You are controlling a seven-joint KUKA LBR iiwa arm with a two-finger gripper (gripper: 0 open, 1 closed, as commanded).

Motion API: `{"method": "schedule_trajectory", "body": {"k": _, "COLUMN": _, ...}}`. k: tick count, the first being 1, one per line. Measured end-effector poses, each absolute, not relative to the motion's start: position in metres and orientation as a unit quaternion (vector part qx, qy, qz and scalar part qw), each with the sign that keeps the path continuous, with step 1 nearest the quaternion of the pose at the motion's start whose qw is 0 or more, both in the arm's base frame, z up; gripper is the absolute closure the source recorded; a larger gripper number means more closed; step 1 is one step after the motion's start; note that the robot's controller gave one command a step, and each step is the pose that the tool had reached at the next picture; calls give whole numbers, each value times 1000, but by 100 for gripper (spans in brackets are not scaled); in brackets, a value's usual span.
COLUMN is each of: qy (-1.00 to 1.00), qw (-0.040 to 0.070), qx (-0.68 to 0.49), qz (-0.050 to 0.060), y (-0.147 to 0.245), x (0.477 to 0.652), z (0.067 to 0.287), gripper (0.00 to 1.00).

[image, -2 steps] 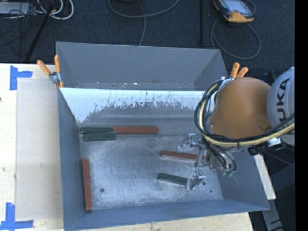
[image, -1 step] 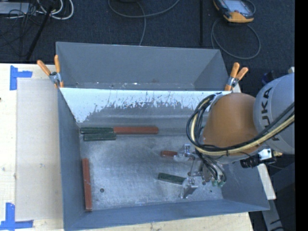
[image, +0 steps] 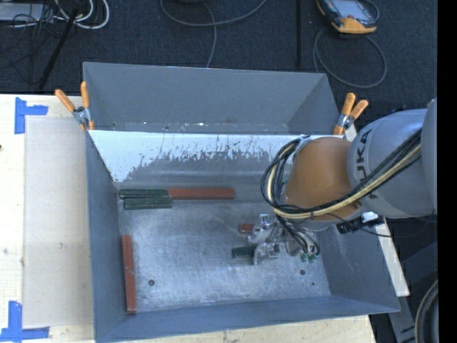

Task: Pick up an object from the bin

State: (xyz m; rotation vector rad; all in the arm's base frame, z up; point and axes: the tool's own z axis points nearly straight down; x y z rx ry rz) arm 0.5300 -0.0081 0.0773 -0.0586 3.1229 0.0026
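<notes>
My gripper (image: 266, 243) is low over the bin floor, right of the middle, under the arm's orange cover. A small dark green piece (image: 241, 251) lies on the floor right against its left side. Just above that, a small brown piece (image: 246, 228) sits beside the gripper's upper left. I see nothing held in the gripper.
A long red-brown bar (image: 201, 193) lies at the back, end to end with a dark green block (image: 146, 199) on its left. Another red-brown bar (image: 128, 274) lies along the left wall. The arm and its cables cover the bin's right side.
</notes>
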Motion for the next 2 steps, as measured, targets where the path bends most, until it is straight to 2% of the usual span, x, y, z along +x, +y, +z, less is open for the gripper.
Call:
{"method": "schedule_trajectory", "body": {"k": 1, "qy": 1000, "qw": 9, "qx": -19, "qz": 1, "y": -8, "x": 530, "z": 77, "gripper": 100}}
{"method": "schedule_trajectory", "body": {"k": 2, "qy": 999, "qw": 5, "qx": -39, "qz": 0, "y": 1, "x": 534, "z": 260, "gripper": 100}}
